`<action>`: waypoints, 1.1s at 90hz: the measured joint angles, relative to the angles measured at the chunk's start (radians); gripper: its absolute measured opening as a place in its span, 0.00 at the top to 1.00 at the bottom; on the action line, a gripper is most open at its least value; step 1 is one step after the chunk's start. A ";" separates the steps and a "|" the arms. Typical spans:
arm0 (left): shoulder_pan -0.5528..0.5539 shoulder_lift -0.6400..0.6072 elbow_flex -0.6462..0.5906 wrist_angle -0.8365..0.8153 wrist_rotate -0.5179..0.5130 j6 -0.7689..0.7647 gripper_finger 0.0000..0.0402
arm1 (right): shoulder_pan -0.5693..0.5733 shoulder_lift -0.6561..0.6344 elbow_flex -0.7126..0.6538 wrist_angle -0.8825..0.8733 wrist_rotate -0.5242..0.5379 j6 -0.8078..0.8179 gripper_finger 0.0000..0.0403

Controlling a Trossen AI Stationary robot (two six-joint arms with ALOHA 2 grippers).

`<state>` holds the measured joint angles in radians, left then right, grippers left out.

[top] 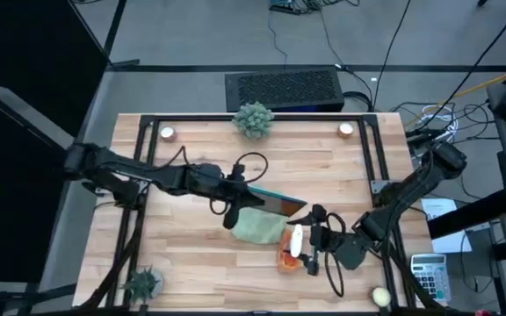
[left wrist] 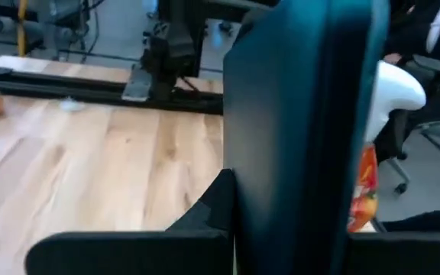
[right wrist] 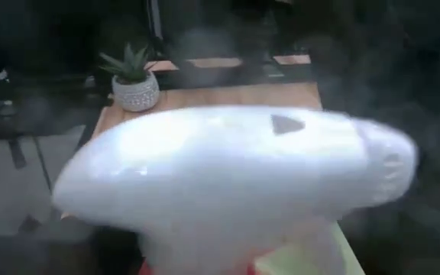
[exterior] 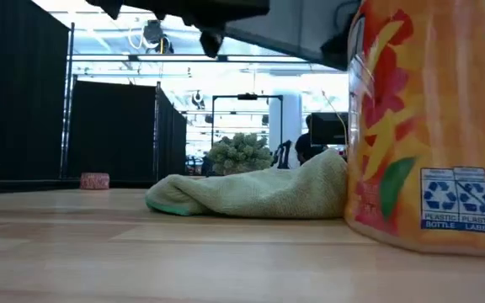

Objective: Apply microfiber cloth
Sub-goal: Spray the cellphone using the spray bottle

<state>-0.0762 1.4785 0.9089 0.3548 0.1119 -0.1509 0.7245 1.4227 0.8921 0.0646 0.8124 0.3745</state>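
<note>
The pale green microfiber cloth (top: pixel 257 226) lies bunched on the wooden table, and it also shows as a low heap (exterior: pixel 251 194) in the low view. Above it hangs a dark tablet (top: pixel 272 204), with my left gripper (top: pixel 235 190) shut on it. The tablet (left wrist: pixel 304 130) stands in the middle and right of centre of the left wrist view. An orange spray bottle (exterior: pixel 428 126) with a white head (top: pixel 295 239) stands on the table just right of the cloth. My right gripper (top: pixel 319 237) is at the bottle's head, which blocks the right wrist view (right wrist: pixel 235 168). My left gripper pinches the tablet's left end (left wrist: pixel 281 229) between its two fingers. It comes level from the table's left, along the tablet's length. The tablet is lifted clear of the cloth and the table, and it is turned steeply onto one long edge.
A spiky green plant ball (top: pixel 253 118) sits at the table's far edge, between two small round candles (top: pixel 167 132) (top: pixel 346 129). A potted succulent (top: pixel 143 283) stands at the near left corner. A pale ball (top: pixel 379 297) lies at the near right. A black frame (top: pixel 139 211) runs around the table.
</note>
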 joint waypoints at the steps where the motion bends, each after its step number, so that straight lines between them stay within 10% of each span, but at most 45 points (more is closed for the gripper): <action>1: 0.000 0.004 0.000 0.011 0.002 0.000 0.98 | 0.000 0.000 0.000 0.000 0.000 0.001 0.17; 58: 0.024 0.138 0.000 0.300 0.042 -0.054 0.98 | 0.004 -0.001 0.000 -0.015 -0.001 0.021 0.30; 99: 0.023 0.138 0.000 0.294 0.042 -0.053 0.98 | 0.004 -0.002 0.001 -0.037 -0.006 0.045 0.60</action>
<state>-0.0536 1.6169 0.9089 0.6491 0.1539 -0.2039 0.7288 1.4208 0.8932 0.0277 0.8063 0.4191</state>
